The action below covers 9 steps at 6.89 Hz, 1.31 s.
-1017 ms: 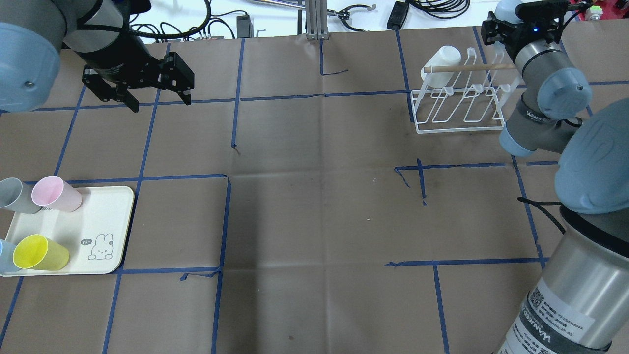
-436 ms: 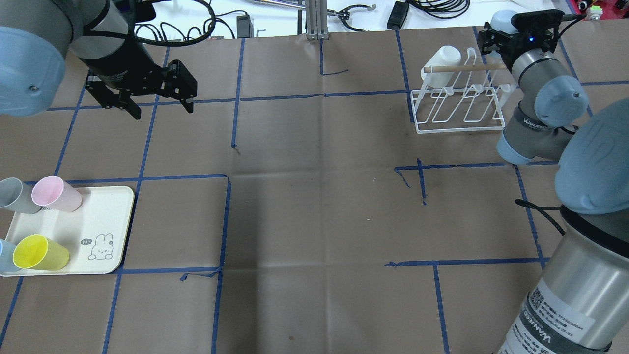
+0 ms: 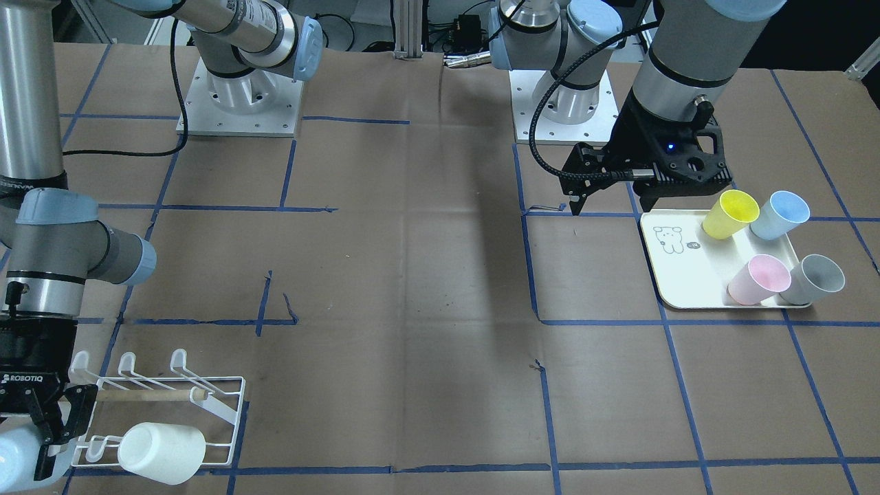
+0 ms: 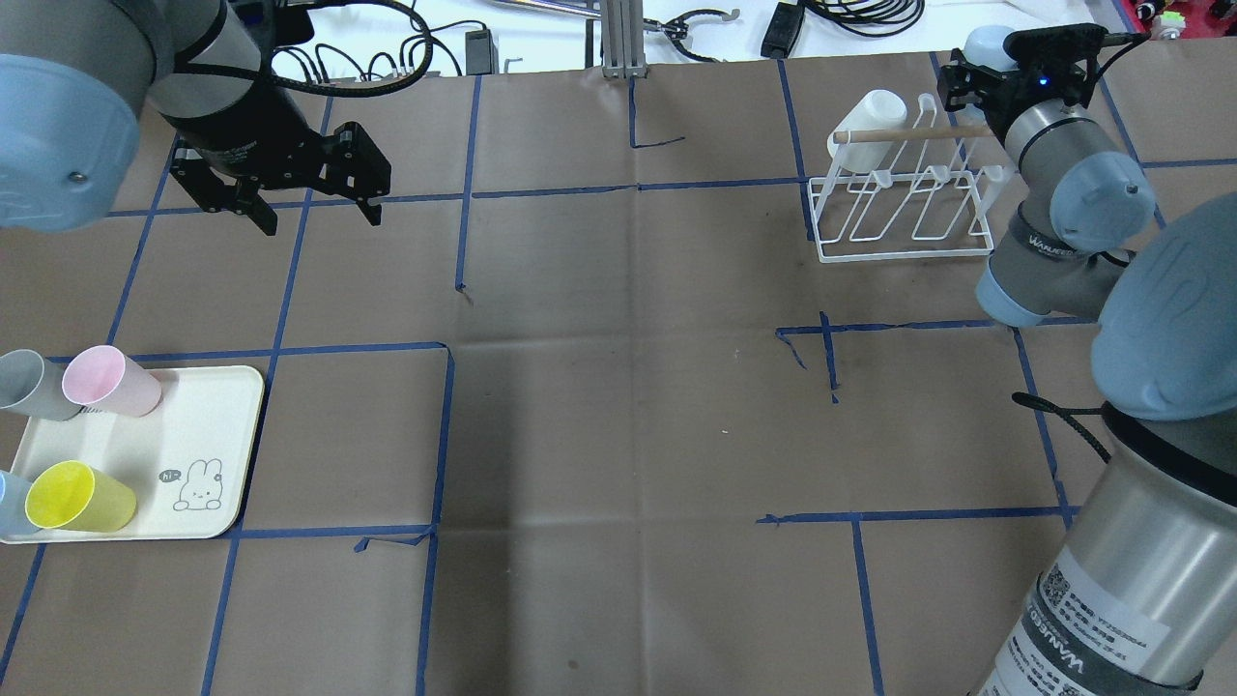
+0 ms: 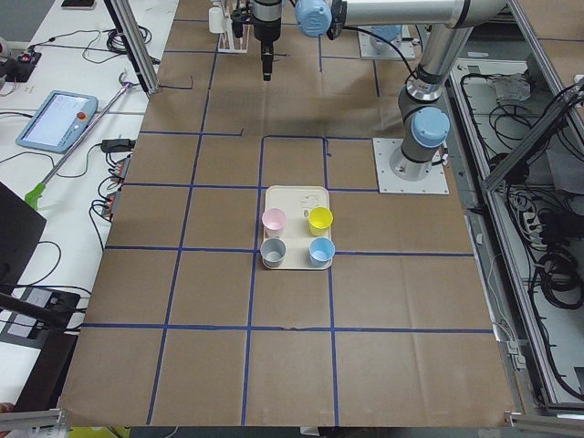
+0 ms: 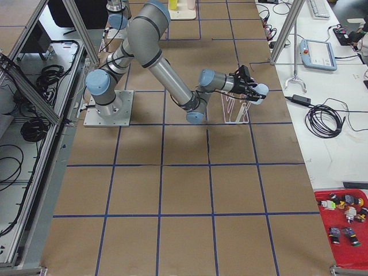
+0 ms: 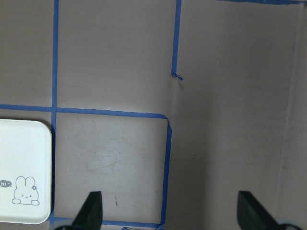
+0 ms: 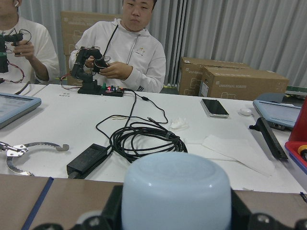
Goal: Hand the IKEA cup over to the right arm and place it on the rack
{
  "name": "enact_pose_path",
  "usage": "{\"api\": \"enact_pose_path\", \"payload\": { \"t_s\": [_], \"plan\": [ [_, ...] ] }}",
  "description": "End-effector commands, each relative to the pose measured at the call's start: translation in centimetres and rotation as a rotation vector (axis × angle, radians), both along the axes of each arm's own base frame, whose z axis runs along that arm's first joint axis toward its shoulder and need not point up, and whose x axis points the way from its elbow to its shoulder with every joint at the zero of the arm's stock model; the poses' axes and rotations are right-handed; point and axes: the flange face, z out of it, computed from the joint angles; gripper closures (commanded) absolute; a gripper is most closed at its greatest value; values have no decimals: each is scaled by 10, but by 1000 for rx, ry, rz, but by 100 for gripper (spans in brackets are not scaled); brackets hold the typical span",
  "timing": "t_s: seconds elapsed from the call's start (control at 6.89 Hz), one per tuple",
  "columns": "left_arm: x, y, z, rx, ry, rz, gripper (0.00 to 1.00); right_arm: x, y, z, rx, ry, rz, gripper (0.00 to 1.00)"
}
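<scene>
My right gripper [image 4: 988, 70] is shut on a light-blue IKEA cup [image 4: 986, 43], held upside down just beyond the far right end of the white wire rack [image 4: 899, 134]. The right wrist view is filled at the bottom by that cup's rounded base [image 8: 175, 191]. From the front, the same gripper [image 3: 31, 430] and cup [image 3: 14, 457] sit left of the rack [image 3: 148, 395]. A white cup [image 4: 870, 121] hangs on a far-row prong. My left gripper [image 4: 304, 198] hovers open and empty over the far left table.
A cream tray [image 4: 193, 416] at the near left carries pink [image 4: 106, 380], yellow [image 4: 77, 495], grey [image 4: 29, 384] and blue [image 4: 8, 503] cups. Cables and power bricks lie beyond the far table edge. Two people sit at a white desk in the right wrist view.
The left gripper drifted slightly right and nearer, still open. The right wrist shifted a little left toward the rack's end, with the blue cup still held.
</scene>
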Motion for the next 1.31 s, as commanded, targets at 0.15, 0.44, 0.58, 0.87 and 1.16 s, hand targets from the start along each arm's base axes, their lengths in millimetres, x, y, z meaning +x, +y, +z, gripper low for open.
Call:
{"api": "enact_pose_path", "payload": {
  "t_s": [0.15,0.44,0.58,0.87,1.16],
  "plan": [
    [-1,-1,2,-11,8,0,0,0,-1,-8,13,-6,-1,81],
    [-1,-2,3,-14,10,0,0,-1,0,-3,5,-3,-5,24],
    [-1,-1,4,-16,10,0,0,0,0,-1,7,-13,-3,1],
    [-1,-3,2,-11,4,0,0,-1,0,-1,10,-13,-6,1],
    [-1,-1,2,16,7,3,0,0,0,7,4,-12,-8,1]
  ]
}}
